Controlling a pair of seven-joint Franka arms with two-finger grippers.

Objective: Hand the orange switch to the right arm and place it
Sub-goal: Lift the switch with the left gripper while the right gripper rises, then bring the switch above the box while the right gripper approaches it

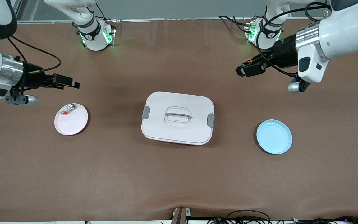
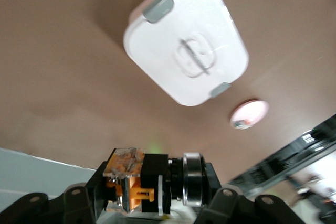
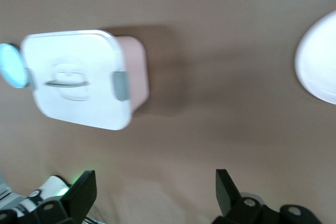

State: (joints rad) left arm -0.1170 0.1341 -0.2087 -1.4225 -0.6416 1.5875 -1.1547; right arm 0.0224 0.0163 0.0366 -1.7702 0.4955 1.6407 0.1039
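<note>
While aloft, orange switch [image 2: 137, 187] between left gripper [image 2: 152, 203] fingers.

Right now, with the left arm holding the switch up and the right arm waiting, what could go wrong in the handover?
The left gripper covers much of the orange switch, leaving the open right gripper little to grab. A dropped switch could bounce off the white lidded box between them.
</note>
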